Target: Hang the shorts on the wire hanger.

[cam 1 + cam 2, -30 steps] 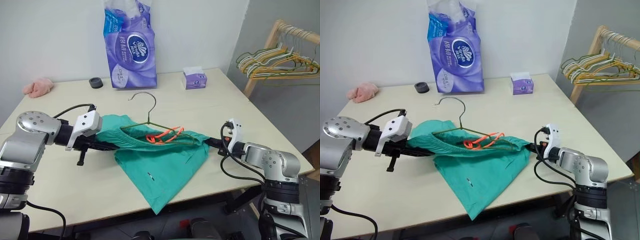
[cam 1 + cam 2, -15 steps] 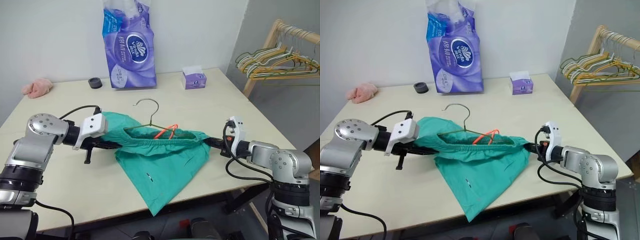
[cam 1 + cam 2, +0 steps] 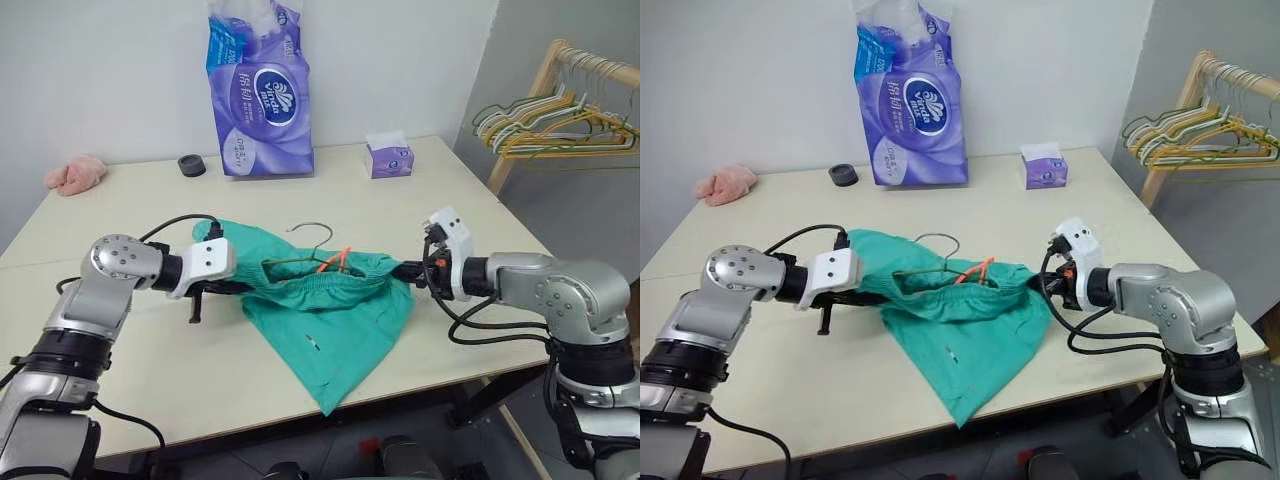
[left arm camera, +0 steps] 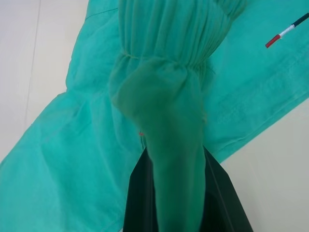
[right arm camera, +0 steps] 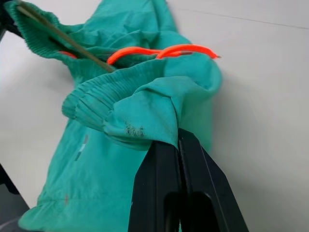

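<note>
Both grippers, left [image 3: 238, 288] and right [image 3: 402, 270], pinch opposite ends of the shorts' [image 3: 330, 325] waistband, holding them over the table's [image 3: 150, 370] middle near its front edge. The hanger [image 3: 312, 247] sits partly inside the waistband, hook out; the hanging looks underway, not yet finished.

The lettering "Vinda" is legible on the purple tissue pack [image 3: 258, 90]'s oval logo.

Silver-grey jointed arms, white wrist housings, looping black cables, seemingly plain black end effector fingers [image 5: 186, 193]
</note>
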`<state>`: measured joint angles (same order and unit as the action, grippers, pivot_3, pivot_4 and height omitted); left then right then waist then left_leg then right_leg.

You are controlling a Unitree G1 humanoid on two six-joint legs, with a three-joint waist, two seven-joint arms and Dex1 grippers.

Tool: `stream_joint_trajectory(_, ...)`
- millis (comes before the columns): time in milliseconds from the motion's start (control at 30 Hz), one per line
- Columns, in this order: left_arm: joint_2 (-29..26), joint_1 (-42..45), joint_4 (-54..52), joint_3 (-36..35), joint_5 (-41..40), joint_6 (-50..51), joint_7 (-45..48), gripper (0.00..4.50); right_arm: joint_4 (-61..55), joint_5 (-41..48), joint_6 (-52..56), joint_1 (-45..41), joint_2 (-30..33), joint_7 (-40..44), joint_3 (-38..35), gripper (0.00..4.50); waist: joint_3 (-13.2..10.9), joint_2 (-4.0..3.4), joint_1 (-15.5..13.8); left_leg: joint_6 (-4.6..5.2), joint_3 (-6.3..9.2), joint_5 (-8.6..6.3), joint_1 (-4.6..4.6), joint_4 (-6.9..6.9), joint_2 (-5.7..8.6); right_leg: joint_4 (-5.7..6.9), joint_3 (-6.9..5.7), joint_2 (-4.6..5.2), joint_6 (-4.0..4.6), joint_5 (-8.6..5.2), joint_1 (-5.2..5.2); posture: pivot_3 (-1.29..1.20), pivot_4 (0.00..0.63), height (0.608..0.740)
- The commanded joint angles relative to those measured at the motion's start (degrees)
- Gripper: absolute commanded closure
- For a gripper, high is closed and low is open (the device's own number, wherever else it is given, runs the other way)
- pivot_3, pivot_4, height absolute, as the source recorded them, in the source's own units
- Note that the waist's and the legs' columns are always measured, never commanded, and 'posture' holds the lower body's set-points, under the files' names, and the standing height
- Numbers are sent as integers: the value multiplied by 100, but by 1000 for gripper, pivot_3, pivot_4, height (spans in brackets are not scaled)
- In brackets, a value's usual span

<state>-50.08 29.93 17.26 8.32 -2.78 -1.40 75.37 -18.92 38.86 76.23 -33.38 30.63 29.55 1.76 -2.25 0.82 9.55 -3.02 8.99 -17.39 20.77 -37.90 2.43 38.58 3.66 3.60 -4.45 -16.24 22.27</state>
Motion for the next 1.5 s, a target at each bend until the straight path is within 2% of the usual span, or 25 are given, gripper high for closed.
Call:
stream_joint_trajectory(33,254,20,-254,-82,-71,45,-320,4500,-14,-196,-365,-244,-55,65,328,4452,0,-1,-2,0,3,0,0,0,0,1,-1,2,0,0,0,-151,0,740)
stream_joint_trajectory(133,354,-163,-509,-89,-151,215,-354,4500,-7,-263,-551,-239,33,193,401,4452,0,0,7,-1,3,1,1,-1,-1,3,-1,2,0,0,2,-145,0,740)
stream_joint_trajectory(233,417,-312,-716,-110,-190,344,-431,4500,-73,-390,-807,-146,338,389,481,3857,0,0,0,-1,4,1,1,0,1,3,-2,8,0,0,2,-144,0,740)
stream_joint_trajectory(433,466,-571,-1097,-94,-298,563,-459,4500,-211,-1829,-2719,345,2042,1366,1472,1859,0,0,-39,0,2,0,2,-4,9,-4,-8,18,-3,-2,-4,-146,0,740)
stream_joint_trajectory(567,463,-644,-1209,-92,-339,641,-405,4500,17,-2243,-3602,785,2875,2076,1460,535,0,-1,-29,0,-4,0,1,-4,6,-9,-10,18,-11,-7,-6,-149,0,740)
stream_joint_trajectory(667,479,-650,-1217,-85,-339,657,-401,4500,-124,-1962,-3394,821,2582,1914,1002,535,0,0,-8,1,-9,0,1,-3,0,-12,-10,17,-11,-7,-7,-157,0,740)
stream_joint_trajectory(767,492,-639,-1214,-59,-331,660,-371,4500,-364,-2068,-3392,831,2392,1856,997,535,1,-2,-3,0,-9,0,0,-1,-6,-8,-9,12,-9,-8,-4,-160,0,740)
stream_joint_trajectory(867,520,-583,-1146,11,-262,594,-336,4500,-436,-2528,-3524,789,2085,1617,1396,535,3,1,-13,0,-10,0,1,-4,-1,-9,-6,17,-8,-8,-6,-165,0,740)
stream_joint_trajectory(1033,533,-535,-1064,43,-237,522,-312,4500,-548,-2829,-3682,680,1946,1887,1777,535,2,-1,-57,-1,-10,1,1,-6,4,-10,-6,21,-8,-8,-7,-165,0,740)
stream_joint_trajectory(1233,559,-561,-1064,38,-255,487,-335,4500,60,-3471,-4097,260,1596,1911,2235,535,2,0,-34,-1,-11,1,0,-5,4,-11,-8,21,-8,-8,-7,-153,0,740)
stream_joint_trajectory(1500,518,-688,-1119,-82,-309,485,-408,4500,164,-4346,-5065,27,1744,1920,2176,535,2,0,-52,-3,-10,2,0,-6,7,-8,-8,24,-8,-8,-5,-138,0,740)
